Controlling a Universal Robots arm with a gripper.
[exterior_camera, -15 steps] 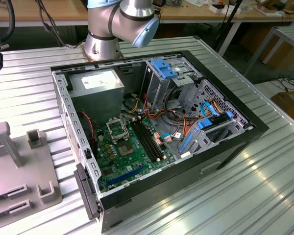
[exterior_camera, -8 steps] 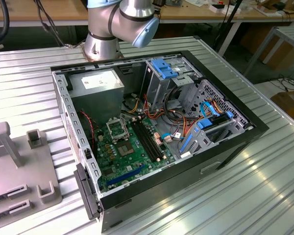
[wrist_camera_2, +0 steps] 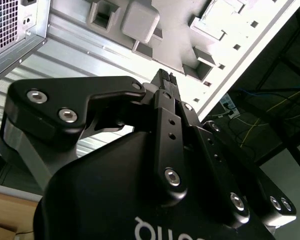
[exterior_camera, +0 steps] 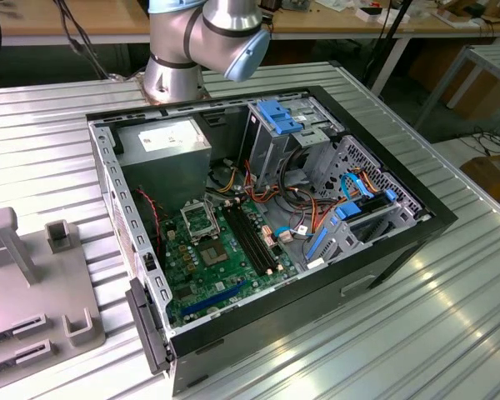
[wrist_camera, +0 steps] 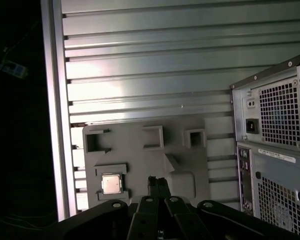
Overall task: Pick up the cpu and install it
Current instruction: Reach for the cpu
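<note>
Approach, seemingly: black gripper (wrist_camera: 157, 181), tips pressed together, over grey plastic tray (exterior_camera: 25, 292), exterior view's nine o'clock, bearing flat silver-grey square cpu (wrist_camera: 111, 184); grasping needs spreading.

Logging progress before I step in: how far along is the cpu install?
Done: nothing yet that shows. The cpu sits in its recess on the grey tray. In hand: nothing; the pincer is shut and empty, pointing toward the tray, off the cpu. Left: the pick-up and the install; the socket in the open computer case looks empty.
</note>
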